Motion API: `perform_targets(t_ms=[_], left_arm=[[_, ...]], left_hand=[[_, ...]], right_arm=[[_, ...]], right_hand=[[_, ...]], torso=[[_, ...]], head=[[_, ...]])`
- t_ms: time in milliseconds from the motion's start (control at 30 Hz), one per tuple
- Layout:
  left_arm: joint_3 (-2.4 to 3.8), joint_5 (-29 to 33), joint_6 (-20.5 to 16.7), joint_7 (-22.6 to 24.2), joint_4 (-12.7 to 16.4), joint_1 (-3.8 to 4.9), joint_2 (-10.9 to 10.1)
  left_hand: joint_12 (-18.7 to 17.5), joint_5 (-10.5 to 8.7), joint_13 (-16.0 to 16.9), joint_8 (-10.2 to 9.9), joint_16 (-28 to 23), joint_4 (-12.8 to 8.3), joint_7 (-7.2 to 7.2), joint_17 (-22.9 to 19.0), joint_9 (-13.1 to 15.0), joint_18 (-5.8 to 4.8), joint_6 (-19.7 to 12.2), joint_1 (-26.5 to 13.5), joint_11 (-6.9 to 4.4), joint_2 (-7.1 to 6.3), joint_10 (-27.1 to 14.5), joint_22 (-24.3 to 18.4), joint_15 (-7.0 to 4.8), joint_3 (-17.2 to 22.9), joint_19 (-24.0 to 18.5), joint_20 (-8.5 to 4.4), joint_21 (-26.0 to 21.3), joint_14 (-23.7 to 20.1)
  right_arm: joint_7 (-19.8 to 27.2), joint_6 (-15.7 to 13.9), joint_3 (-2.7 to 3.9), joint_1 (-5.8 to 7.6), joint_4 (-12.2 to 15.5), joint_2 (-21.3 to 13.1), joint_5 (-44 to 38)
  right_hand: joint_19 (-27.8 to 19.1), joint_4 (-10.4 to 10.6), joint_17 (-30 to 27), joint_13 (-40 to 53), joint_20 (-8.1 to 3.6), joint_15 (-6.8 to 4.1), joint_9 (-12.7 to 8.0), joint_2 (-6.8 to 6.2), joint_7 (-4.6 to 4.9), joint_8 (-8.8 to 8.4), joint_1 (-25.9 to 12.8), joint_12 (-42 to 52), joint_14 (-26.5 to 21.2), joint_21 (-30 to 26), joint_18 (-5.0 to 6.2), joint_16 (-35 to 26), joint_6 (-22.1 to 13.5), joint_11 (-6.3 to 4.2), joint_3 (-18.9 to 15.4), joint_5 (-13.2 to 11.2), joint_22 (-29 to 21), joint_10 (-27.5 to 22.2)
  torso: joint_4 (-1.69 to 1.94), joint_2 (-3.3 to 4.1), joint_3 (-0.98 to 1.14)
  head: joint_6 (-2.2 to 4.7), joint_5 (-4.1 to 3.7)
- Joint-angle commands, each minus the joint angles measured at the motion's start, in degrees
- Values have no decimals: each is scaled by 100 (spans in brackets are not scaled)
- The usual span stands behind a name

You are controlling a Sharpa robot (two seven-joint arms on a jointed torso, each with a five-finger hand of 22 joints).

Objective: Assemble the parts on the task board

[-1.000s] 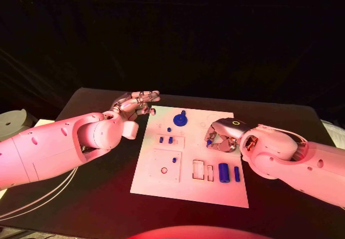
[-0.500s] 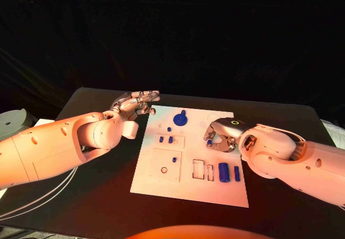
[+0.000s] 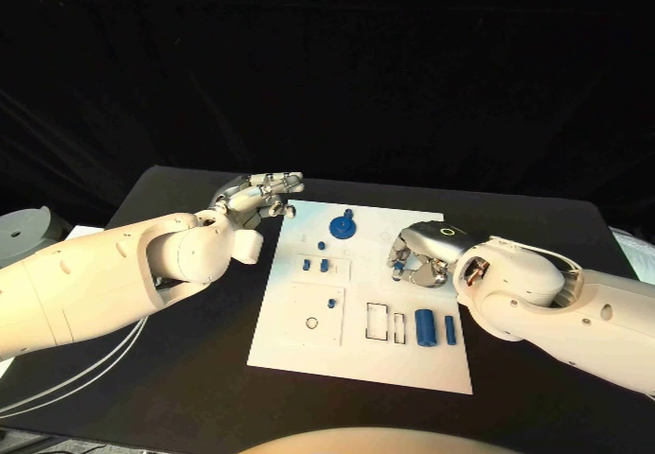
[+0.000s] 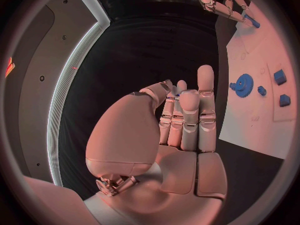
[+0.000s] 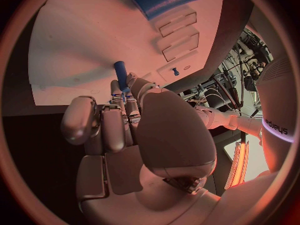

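A flat white rectangular task board point(image 3: 358, 364) lies on a matte black table point(image 3: 532, 213). A round blue toothed gear point(image 3: 342, 227), far, and 2 blue cylindrical pegs point(image 3: 425, 328), near right, sit on it.

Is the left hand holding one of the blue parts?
No, the left hand holds nothing; its fingers are straight and bare, off the task board.

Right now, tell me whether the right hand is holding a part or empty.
Holding: the right hand pinches a small blue peg over the task board.
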Motion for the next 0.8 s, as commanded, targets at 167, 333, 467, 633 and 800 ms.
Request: perform_targets(t_ms=[167, 333, 467, 633, 800], left_arm=[[4, -22, 118, 12, 4, 3, 9], [4, -22, 122, 2, 1, 3, 14], [4, -22, 129, -2, 0, 2, 23], [4, -22, 140, -6, -3, 2, 42], [4, -22, 156, -8, -7, 2, 75]], left_hand=[[27, 1, 4, -1, -15, -29, 28, -8, -7, 61, -24, -6, 10, 25, -42, -5, -2, -13, 33, -2, -11, -25], [27, 1, 4, -1, -15, -29, 28, -8, -7, 61, -24, -6, 10, 25, -42, -5, -2, -13, 33, -2, -11, -25], [27, 1, 4, -1, -15, -29, 28, -8, -7, 61, -24, -6, 10, 25, -42, -5, -2, -13, 33, -2, -11, -25], [27, 1, 4, -1, -15, -29, 28, -8, -7, 61, -24, -6, 10, 25, -42, -5, -2, -13, 33, -2, -11, -25], [27, 1, 4, -1, -15, -29, 28, -8, -7, 61, -24, -6, 10, 25, -42, -5, -2, -13, 33, -2, -11, -25]], right_arm=[[73, -324, 16, 12, 206, -105, -44], [83, -415, 60, 100, 473, -259, 124], [130, -482, 76, 151, 731, -284, 219], [232, -505, 80, 139, 1005, -76, 241], [377, -505, 72, 74, 1095, 319, 131]], right_hand=[[18, -267, 17, 74, -19, -23, 26, 127, -3, 6, 151, -55, 294, 50, -38, 46, 34, -327, 337, 18, 29, 403], [17, -276, 16, 74, -19, -23, 33, 117, -3, 5, 131, -66, 293, 54, -38, 47, 36, -327, 364, 18, 33, 413], [19, -297, 23, 72, -21, -25, 43, 106, -3, 5, 115, -83, 293, 65, -39, 56, 40, -328, 406, 19, 47, 424], [13, -326, 14, 70, -23, -24, 52, 94, 5, -1, 102, -107, 291, 61, -37, 54, 35, -323, 460, 20, 39, 430], [7, -349, 5, 69, -23, -21, 58, 88, 10, -7, 92, -124, 288, 56, -35, 49, 30, -319, 500, 22, 30, 432]], torso=[[2, -2, -2], [-1, -4, -6], [-3, 0, -4], [-3, 2, 0], [7, -8, -15]], head=[[10, 0], [11, 8], [10, 27], [5, 47], [-10, 86]])
